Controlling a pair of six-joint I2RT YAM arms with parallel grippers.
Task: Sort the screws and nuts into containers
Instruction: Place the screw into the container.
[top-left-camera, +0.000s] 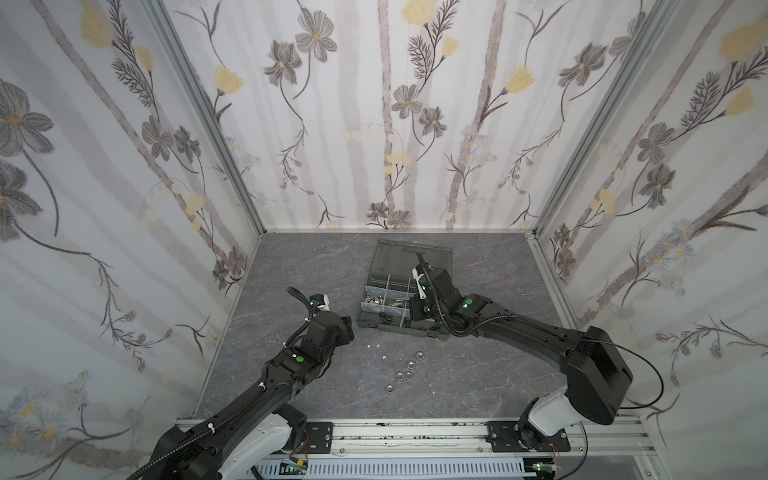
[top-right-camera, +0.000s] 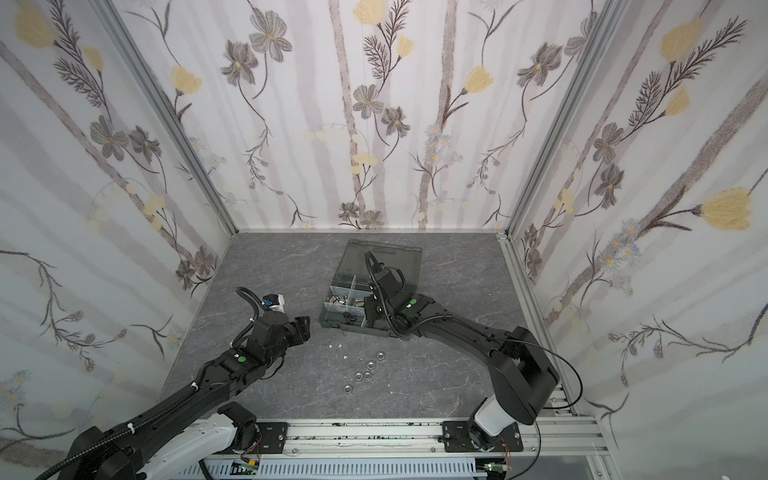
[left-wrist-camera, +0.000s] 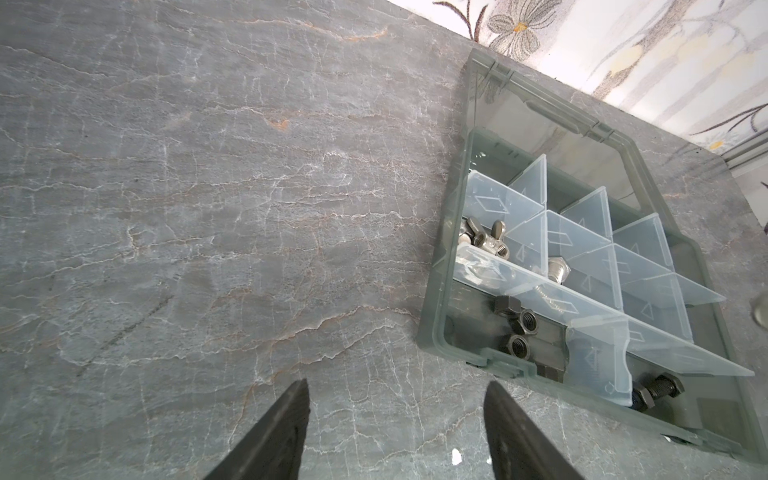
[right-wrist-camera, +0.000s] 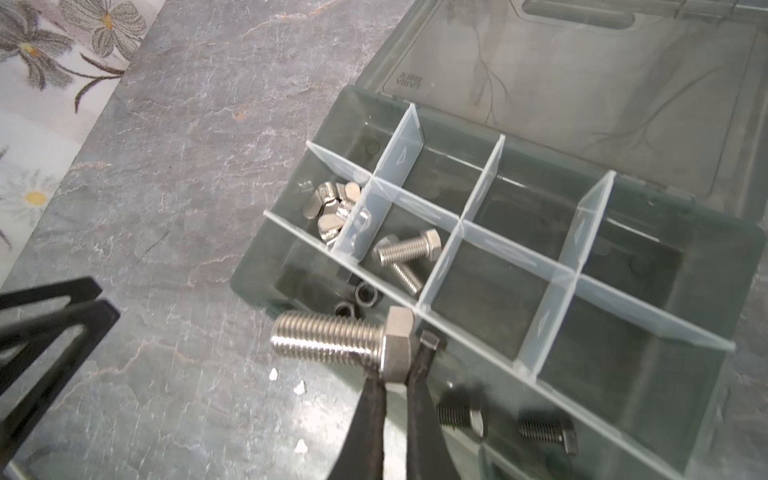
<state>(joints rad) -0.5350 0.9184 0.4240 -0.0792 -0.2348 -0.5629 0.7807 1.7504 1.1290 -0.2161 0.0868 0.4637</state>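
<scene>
Clamped tight, the right claw (right-wrist-camera: 399, 368) pinches the hex head of a shiny silver threaded bolt (right-wrist-camera: 328, 343) between its two black fingers (right-wrist-camera: 370, 415). The bolt lies level, its shaft sticking out sideways from the grip. It hangs over the row nearest the robot in the dark grey plastic organiser case (right-wrist-camera: 253, 286), close above two black hex nuts (right-wrist-camera: 365, 293) lying in that row. Just past a pale translucent divider (right-wrist-camera: 440, 266), two more silver bolts (right-wrist-camera: 407, 247) rest crossed in a middle-row compartment. Beside them, a cluster of silver wing nuts (right-wrist-camera: 332, 203) sits in the end compartment. Two black bolts (right-wrist-camera: 548, 430) lie in the near row on the other side of the claw. The smoky lid (top-left-camera: 399, 257) lies folded open behind the case on the grey marbled counter (top-left-camera: 291, 270).

The left claw (left-wrist-camera: 397, 384) is released, its jaws well apart with nothing between them, over bare counter. In both top views it sits near the case's left near corner without touching it (top-left-camera: 347, 328) (top-right-camera: 301, 326). Five loose silver hex nuts (top-left-camera: 410, 365) (top-right-camera: 370, 365) lie on the counter nearer the robot than the case, between the two arms and well apart from both claws. A few small white flecks (top-left-camera: 374, 345) lie between the nuts and the case.
</scene>
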